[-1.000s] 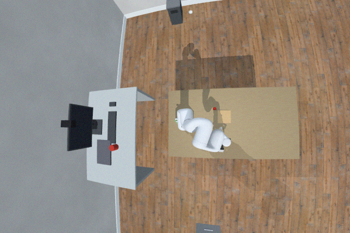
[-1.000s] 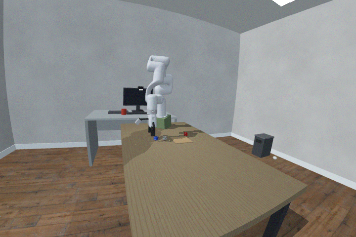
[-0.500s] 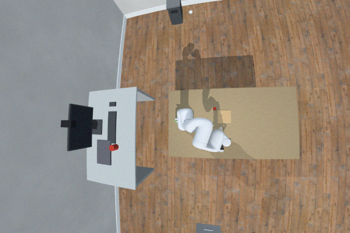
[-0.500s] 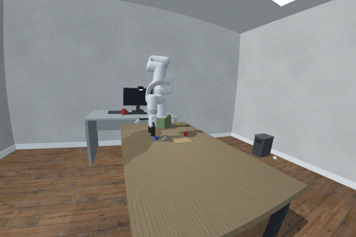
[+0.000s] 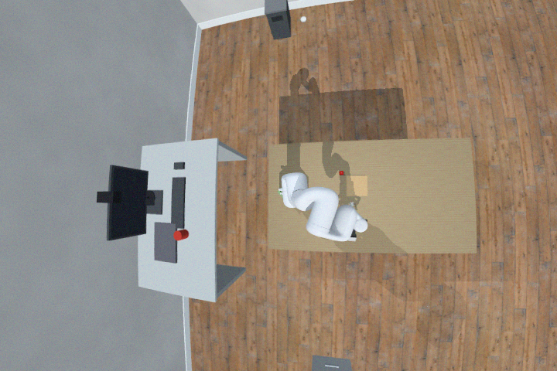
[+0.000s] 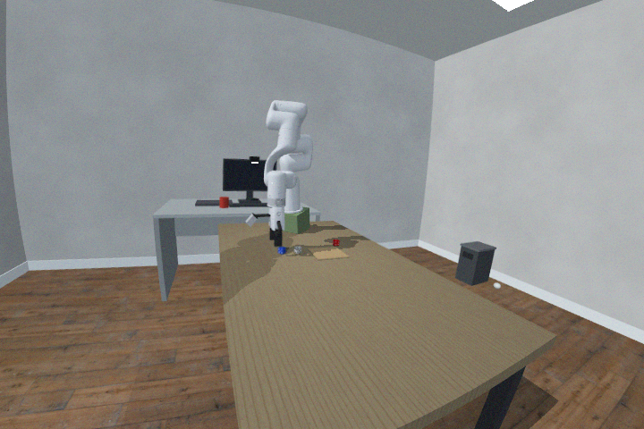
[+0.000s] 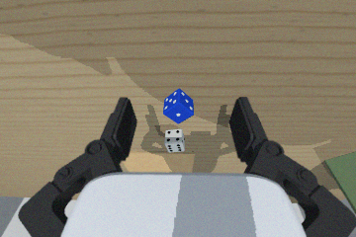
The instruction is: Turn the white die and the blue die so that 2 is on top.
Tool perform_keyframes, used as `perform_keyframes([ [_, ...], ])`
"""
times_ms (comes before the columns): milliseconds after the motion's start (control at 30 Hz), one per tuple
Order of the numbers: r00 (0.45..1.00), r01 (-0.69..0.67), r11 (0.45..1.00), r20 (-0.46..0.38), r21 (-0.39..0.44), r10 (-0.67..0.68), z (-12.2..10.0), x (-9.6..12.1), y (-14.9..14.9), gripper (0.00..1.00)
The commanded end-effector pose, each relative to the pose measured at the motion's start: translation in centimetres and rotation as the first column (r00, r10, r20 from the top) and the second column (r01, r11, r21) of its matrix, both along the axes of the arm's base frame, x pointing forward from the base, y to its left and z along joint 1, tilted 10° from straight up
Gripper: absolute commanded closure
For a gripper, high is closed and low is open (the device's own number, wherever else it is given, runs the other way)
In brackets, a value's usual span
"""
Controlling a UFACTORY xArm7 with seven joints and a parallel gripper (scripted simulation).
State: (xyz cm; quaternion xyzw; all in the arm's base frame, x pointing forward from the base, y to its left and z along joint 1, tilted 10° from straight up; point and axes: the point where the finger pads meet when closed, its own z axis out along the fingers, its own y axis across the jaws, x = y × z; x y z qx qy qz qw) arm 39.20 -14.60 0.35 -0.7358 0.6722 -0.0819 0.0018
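Note:
My gripper [image 7: 182,109] is open and empty, hanging above the table. In the wrist view the blue die [image 7: 178,106] and the white die [image 7: 174,140] both show between the two fingers, lower down on the table, standing apart. From the room camera, the gripper [image 6: 275,235] hovers just above and behind the blue die [image 6: 281,249]. The white die [image 6: 297,249] lies to its right, just off the left edge of the tan mat [image 6: 331,254]. The red die [image 6: 335,242] sits on the table behind the mat. From overhead the arm hides the blue and white dice; the red die [image 5: 340,172] and mat [image 5: 357,185] show.
A green block [image 6: 296,221] stands at the arm's base and also shows at the wrist view's right edge [image 7: 349,173]. A grey desk [image 6: 201,208] with a monitor and a red cup stands behind the table. A dark bin [image 6: 475,262] stands by the right wall.

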Motion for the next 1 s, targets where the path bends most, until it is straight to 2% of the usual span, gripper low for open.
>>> perform_keyframes([
  [0, 1.000, 0.000, 1.000, 0.003, -0.001, 0.000, 0.0, 0.1, 0.9, 0.00],
  [400, 1.000, 0.000, 1.000, 0.003, -0.001, 0.000, -0.6, 0.2, 6.1, 0.00],
  [967, 1.000, 0.000, 1.000, 0.003, -0.001, 0.000, -0.6, 0.2, 6.3, 0.00],
])
